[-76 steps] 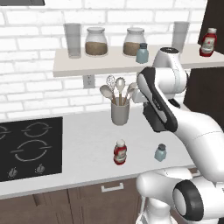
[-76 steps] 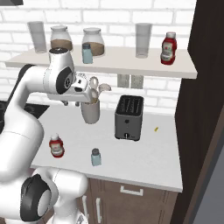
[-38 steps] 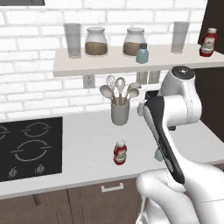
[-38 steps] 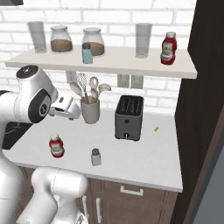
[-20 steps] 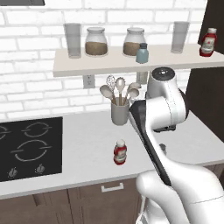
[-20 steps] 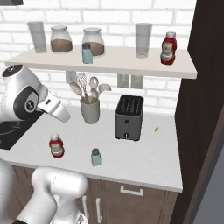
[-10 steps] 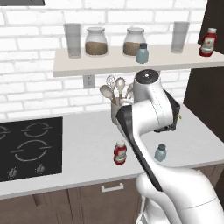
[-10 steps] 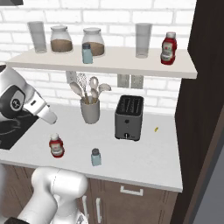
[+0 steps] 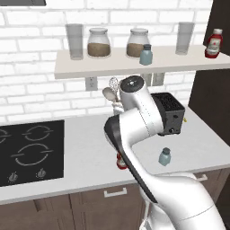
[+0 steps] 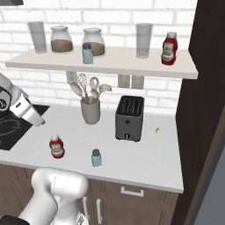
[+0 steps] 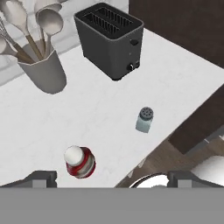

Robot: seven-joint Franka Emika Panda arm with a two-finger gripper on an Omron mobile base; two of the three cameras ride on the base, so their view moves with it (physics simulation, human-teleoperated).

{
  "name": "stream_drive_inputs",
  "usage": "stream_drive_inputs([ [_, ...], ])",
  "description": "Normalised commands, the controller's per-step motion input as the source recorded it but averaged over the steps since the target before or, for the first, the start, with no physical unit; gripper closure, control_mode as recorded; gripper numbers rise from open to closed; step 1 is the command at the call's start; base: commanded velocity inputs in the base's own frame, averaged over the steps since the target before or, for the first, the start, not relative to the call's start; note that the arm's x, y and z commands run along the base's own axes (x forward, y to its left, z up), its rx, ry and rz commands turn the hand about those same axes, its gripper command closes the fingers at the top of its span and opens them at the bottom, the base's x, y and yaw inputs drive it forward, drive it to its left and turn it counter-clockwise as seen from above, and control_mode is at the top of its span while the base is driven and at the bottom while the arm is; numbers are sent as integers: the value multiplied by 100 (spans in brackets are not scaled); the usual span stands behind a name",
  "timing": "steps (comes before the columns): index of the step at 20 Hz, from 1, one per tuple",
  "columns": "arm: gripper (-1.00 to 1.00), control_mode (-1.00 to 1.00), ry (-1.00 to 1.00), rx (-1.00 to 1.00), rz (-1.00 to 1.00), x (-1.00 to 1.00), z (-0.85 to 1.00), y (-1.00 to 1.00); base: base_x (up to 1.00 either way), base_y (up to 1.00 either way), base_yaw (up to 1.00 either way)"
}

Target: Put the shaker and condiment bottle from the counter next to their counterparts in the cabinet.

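- Dark finger tips of the gripper (image 11: 109, 177) stand wide apart at the bottom of the hand view, holding nothing, well above the counter (image 11: 183, 74).
- Red and round from above, the condiment bottle (image 11: 79, 161) stands upright almost under the hand, a little toward the left tip; a descent not centred on its pale cap could clip the shoulder and tip it.
- It stands close to the counter's front edge, so a knocked bottle may well roll off.
- The shaker (image 11: 145, 119), pale blue-grey with a dark cap, stands apart from the bottle, nearer the toaster (image 11: 110, 38); small and light, it would likely skid if brushed in passing.
- The utensil crock (image 11: 43, 72) lies further off, little risk for now.
- On the shelf (image 10: 110, 61), the matching shaker (image 10: 87, 53) sits just in front of a brown-filled jar (image 10: 93, 41), and the matching red bottle (image 10: 169, 48) near the dark panel; placing there, the arm could bump glassware.
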Motion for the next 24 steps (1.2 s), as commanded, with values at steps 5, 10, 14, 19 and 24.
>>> stream_drive_inputs([
  [5, -100, -100, -8, 0, -15, 0, -19, 16, 0, 0, 0],
  [10, -100, -100, -8, 4, -22, 0, -29, 5, 0, 0, 0],
  [14, -100, -100, -4, 7, -25, 0, -26, 7, 0, 0, 0],
  [19, -100, -100, -2, 8, -25, 0, -21, 10, 0, 0, 0],
  [24, -100, -100, -2, 3, -21, 0, -16, 15, 0, 0, 0],
])
